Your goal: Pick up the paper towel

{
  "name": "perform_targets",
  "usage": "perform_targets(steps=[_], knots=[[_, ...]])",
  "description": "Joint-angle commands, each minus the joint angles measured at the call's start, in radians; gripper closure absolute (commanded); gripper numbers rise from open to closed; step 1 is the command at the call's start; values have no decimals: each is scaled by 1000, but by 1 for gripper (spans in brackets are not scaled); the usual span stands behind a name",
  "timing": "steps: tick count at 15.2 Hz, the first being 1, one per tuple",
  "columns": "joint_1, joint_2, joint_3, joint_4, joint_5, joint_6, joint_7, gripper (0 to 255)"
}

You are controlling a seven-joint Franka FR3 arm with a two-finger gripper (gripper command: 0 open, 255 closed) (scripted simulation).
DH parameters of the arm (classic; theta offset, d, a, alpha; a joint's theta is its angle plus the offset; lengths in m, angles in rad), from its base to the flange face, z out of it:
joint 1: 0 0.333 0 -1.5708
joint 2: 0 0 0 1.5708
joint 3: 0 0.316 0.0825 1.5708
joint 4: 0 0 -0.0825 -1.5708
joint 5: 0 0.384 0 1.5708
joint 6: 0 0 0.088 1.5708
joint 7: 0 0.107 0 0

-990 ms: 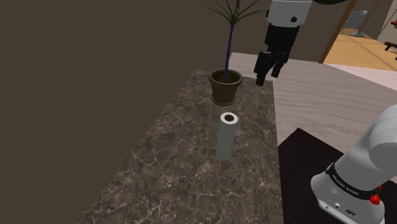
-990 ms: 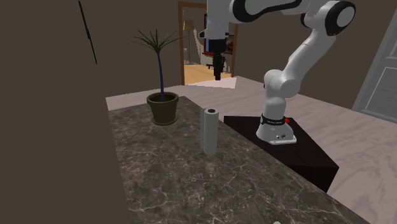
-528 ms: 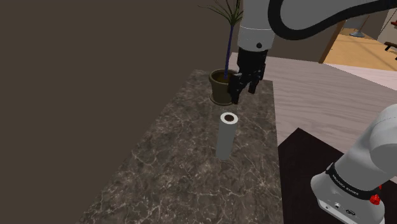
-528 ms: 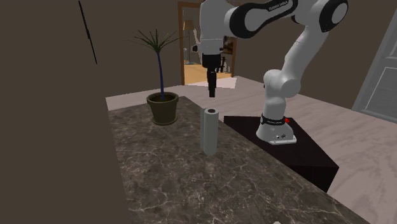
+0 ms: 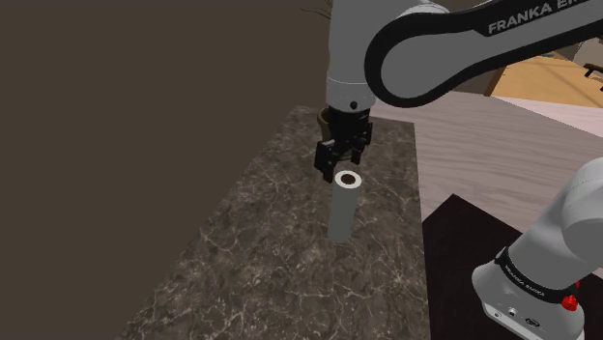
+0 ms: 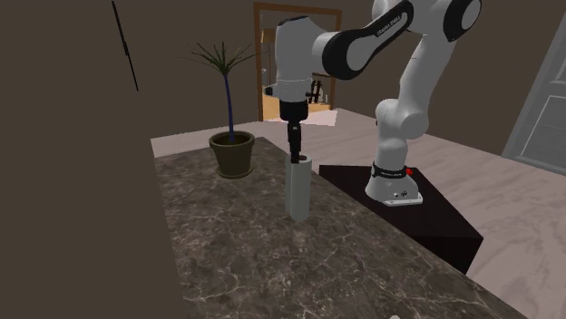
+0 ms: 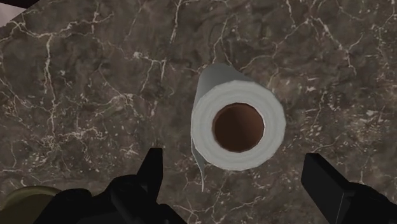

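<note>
Grey paper towel [image 5: 342, 211] standing upright on the dark, veined marble tabletop [image 5: 253, 261], with the black gripper [image 5: 337, 166] poised just above its top.
Its fingers [image 7: 151, 170] stand wide apart, one on either side of the roll, touching nothing. To do this well, I judge it should drop straight down, keeping the round brown core [image 7: 238, 127] centred between them, then close gently. The slim, tall cylinder looks soft-walled, and a sideways nudge could topple it. A potted plant [image 6: 232, 154] stands nearby.
</note>
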Motion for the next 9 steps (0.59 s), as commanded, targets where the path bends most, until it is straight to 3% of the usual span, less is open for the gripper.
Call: perform_targets(steps=[1,6,7,9], knots=[[1,10,6,-16,-1,26,6,0],[0,31,14,-47,-6,78,11,0],[0,33,14,-46,-6,79,11,255],[-1,35,13,-45,-7,79,10,255]])
